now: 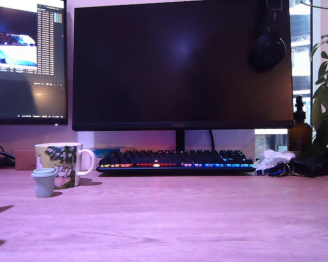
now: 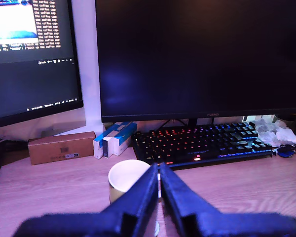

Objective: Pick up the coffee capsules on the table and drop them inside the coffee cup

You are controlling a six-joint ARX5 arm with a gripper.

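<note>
In the wrist view the dark fingers [image 2: 138, 197] stand before the coffee cup [image 2: 124, 178], hiding its near side and all of its print; only the pale rim, the inside and a bit of the tan outer side show. Next to the cup, the blue-grey capsule [image 1: 44, 183] covers the lower part of the cup's print in the exterior view, and whether the two touch cannot be told. No second capsule can be made out. Behind the cup, the left monitor [image 1: 26, 60] is cut off by the picture's edge, some of its text too small to read.
</note>
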